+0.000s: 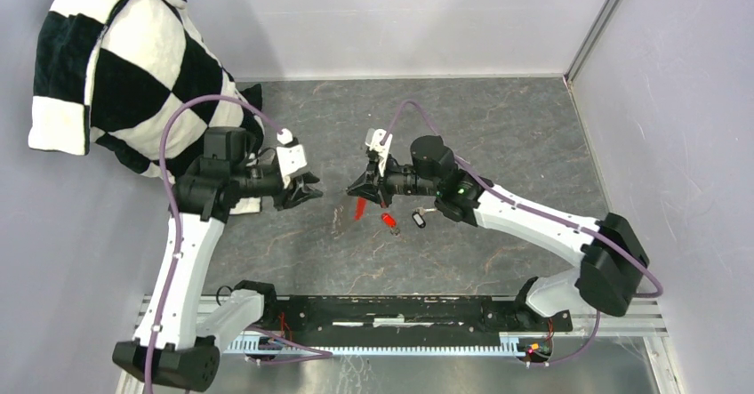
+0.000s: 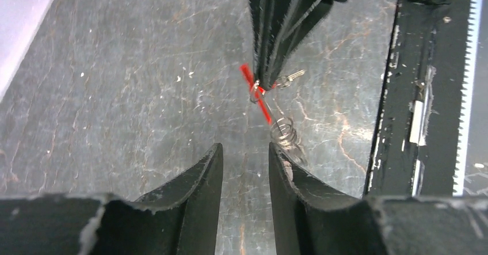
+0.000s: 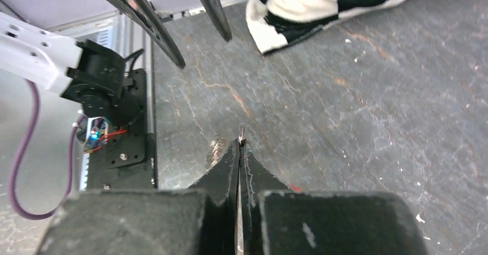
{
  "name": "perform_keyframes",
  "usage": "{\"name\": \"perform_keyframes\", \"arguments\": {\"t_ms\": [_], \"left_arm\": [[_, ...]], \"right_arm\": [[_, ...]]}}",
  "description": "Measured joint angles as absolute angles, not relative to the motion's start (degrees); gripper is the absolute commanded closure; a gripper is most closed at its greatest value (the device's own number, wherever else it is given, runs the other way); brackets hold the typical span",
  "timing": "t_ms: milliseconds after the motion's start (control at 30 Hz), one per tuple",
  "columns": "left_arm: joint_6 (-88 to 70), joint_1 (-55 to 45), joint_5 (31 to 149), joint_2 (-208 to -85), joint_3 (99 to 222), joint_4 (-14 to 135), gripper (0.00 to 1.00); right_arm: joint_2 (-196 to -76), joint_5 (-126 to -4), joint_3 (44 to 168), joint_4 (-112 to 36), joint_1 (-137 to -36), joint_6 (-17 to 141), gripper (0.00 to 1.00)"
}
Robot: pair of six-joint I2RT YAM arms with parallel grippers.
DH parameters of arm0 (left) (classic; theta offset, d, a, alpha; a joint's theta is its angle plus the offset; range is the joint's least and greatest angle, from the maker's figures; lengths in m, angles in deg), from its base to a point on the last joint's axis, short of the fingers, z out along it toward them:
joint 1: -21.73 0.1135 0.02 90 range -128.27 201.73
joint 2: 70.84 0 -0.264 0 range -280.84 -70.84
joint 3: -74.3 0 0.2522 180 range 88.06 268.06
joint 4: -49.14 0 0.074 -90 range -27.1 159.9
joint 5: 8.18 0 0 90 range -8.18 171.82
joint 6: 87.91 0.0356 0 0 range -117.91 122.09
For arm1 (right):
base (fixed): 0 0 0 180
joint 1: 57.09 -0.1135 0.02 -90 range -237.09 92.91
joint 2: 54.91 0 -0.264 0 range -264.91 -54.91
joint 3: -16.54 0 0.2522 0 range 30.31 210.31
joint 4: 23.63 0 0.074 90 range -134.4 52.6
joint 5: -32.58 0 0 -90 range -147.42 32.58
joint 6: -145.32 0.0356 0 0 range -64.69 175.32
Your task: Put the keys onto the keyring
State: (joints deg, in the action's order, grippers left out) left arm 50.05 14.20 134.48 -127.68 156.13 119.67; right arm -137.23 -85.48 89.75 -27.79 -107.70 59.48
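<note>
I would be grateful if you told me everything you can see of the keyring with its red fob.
The keyring is a thin, silvery, coiled wire ring joined to a long, narrow, bright red fob. The right gripper is shut on the ring, holding it tilted over the dark table, ring end toward the left gripper, whose parted fingers do not touch it. The keys lie apart from it on the table.
</note>
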Motion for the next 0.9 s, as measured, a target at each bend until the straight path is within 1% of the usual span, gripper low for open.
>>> {"name": "perform_keyframes", "arguments": {"t_ms": [133, 233, 600, 833, 900], "left_arm": [[51.37, 13.91, 137.59, -122.59, 153.93, 120.81, 0.58], [51.85, 13.76, 139.64, -121.10, 153.66, 121.27, 0.57], [53.70, 12.12, 144.34, -120.78, 153.66, 124.52, 0.61], [55.28, 10.33, 144.86, -120.10, 153.31, 127.21, 0.60], [55.30, 10.33, 144.86, -119.99, 153.23, 127.12, 0.58]], "right_arm": [[-133.47, -85.37, 89.75, -28.53, -109.75, 58.54, 1.00], [-131.88, -85.41, 89.85, -29.56, -111.28, 57.71, 1.00], [-131.50, -85.70, 92.26, -34.41, -114.65, 54.93, 1.00], [-131.46, -85.65, 94.20, -34.70, -115.69, 54.28, 1.00], [-131.46, -85.65, 94.44, -34.70, -116.00, 54.08, 1.00]]}}
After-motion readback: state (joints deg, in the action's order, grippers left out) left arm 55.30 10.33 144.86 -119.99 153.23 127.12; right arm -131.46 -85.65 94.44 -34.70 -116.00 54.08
